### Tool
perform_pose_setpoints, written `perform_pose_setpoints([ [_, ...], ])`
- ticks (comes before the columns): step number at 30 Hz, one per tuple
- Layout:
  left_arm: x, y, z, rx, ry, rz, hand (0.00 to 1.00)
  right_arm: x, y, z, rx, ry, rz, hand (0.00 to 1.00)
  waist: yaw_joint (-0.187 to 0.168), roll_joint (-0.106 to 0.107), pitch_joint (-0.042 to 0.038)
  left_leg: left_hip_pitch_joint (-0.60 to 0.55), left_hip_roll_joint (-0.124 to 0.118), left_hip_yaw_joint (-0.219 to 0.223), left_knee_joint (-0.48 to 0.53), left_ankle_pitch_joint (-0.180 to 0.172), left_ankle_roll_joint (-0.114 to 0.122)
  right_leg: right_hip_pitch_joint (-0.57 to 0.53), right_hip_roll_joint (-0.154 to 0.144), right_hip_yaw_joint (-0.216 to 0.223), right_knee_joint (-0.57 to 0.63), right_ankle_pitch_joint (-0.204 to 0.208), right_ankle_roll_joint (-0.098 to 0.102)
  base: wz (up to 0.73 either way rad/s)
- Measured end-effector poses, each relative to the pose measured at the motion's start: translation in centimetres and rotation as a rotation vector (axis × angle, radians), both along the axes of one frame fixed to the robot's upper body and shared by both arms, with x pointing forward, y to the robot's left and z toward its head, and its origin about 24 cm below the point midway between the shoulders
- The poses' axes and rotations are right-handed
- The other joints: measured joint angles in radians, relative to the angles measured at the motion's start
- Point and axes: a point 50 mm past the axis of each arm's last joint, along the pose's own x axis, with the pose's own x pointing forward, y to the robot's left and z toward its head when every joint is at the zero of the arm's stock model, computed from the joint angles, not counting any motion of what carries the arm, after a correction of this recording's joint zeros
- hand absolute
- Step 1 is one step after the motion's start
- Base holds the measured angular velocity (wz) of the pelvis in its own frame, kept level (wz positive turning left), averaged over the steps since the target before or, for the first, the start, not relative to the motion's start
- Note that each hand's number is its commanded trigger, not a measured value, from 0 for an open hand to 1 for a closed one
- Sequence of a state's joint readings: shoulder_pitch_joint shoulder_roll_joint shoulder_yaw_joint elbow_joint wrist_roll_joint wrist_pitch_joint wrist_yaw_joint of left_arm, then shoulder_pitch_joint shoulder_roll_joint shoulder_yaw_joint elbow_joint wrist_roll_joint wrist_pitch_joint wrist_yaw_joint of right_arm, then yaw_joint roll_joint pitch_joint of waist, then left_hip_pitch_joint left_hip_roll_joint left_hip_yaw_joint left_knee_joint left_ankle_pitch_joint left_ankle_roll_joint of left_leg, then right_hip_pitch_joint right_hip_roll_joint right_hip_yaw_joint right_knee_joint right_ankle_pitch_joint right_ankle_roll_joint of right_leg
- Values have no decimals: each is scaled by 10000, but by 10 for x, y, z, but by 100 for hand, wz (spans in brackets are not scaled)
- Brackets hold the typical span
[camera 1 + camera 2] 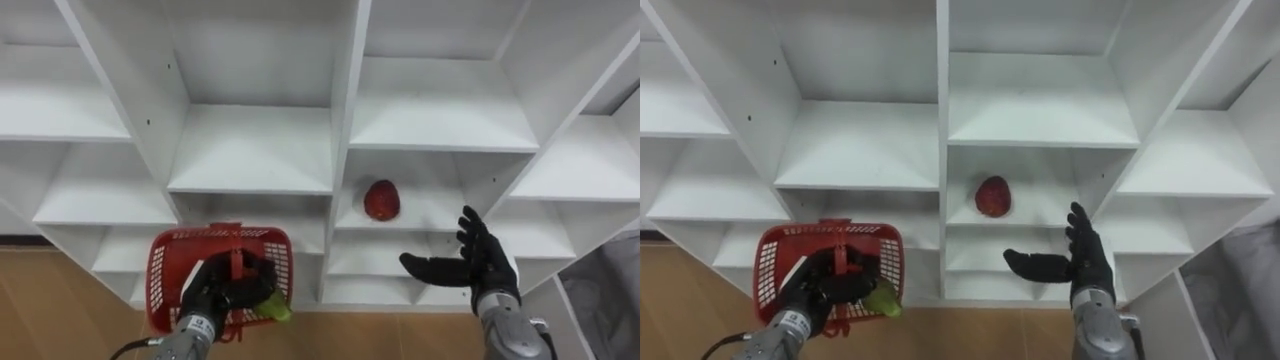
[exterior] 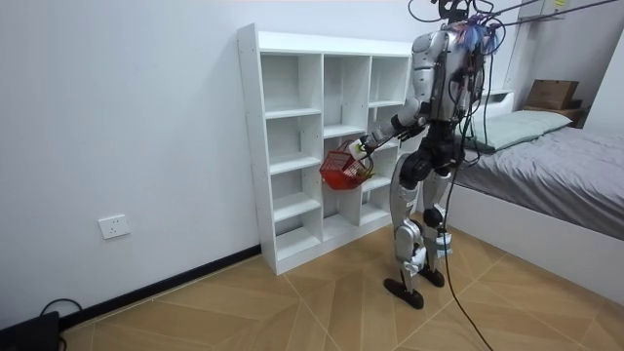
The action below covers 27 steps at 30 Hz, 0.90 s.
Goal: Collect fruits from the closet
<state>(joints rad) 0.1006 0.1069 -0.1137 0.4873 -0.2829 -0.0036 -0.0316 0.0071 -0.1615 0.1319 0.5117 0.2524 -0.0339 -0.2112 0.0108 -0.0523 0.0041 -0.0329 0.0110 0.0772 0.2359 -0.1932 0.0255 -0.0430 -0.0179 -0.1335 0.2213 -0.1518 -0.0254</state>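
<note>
Left hand (image 1: 225,290) grips the red basket (image 1: 165,275) holding a green fruit (image 1: 275,308), right hand (image 1: 480,262) hangs with fingers spread just below the red fruit (image 1: 381,200) on the closet shelf (image 1: 430,222); the reach seems in hand, needing next a lift and grasp

Bed (image 2: 575,185) with grey cover, at the room view's right; pale pillow (image 2: 522,125) on it; cardboard box (image 2: 552,94) beyond; white wall socket (image 2: 114,226); wooden floor (image 2: 292,312).

The closet (image 1: 255,150) is bathed in bright, even light. Soft grey shadows are cast inside it, deepest toward its back.
</note>
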Motion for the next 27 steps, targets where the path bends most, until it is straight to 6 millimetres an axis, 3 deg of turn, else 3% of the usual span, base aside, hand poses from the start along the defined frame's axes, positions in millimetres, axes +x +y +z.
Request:
perform_pose_setpoints([
  [5, 0, 2, -1, 30, 42, -32, 100, 17, -5, 12, -217, -487, 146, 0, 240, 17, 35, -816, 30, -258, 509, -14, -11, -610, -43, -262, 261, -2, -69, 13],
  [6, -1, 2, -1, 28, 44, -48, 100, 19, -6, 13, -312, -491, 173, 0, 270, 20, 56, -878, 26, -289, 562, -16, -10, -649, -66, -317, 334, -27, -84, 19],
  [8, -1, 1, -1, -25, 41, -160, 100, 30, -13, 15, -783, -424, 148, 0, 296, 66, 170, -1173, 15, -359, 787, -46, -6, -927, -117, -359, 536, -112, -97, 13],
  [11, 0, 0, -1, -102, 19, -264, 100, 43, -22, 26, -968, -874, -508, 0, 472, 95, 204, -1861, 21, -407, 1083, -43, -8, -1564, -154, -459, 891, -128, -129, 7],
  [16, 3, -1, -3, -152, 145, -424, 100, 57, -24, 36, -1234, -1336, -709, 0, 572, -50, 291, -2462, 14, -376, 1301, -36, -15, -2231, -210, -453, 1226, -225, -191, 2],
  [27, 19, -6, 0, -97, -12, -672, 100, 78, -19, 54, -2057, -1931, -526, 0, 793, -73, 300, -3419, 30, -286, 1403, -15, -11, -3316, -236, -367, 1555, -196, -211, -3],
])
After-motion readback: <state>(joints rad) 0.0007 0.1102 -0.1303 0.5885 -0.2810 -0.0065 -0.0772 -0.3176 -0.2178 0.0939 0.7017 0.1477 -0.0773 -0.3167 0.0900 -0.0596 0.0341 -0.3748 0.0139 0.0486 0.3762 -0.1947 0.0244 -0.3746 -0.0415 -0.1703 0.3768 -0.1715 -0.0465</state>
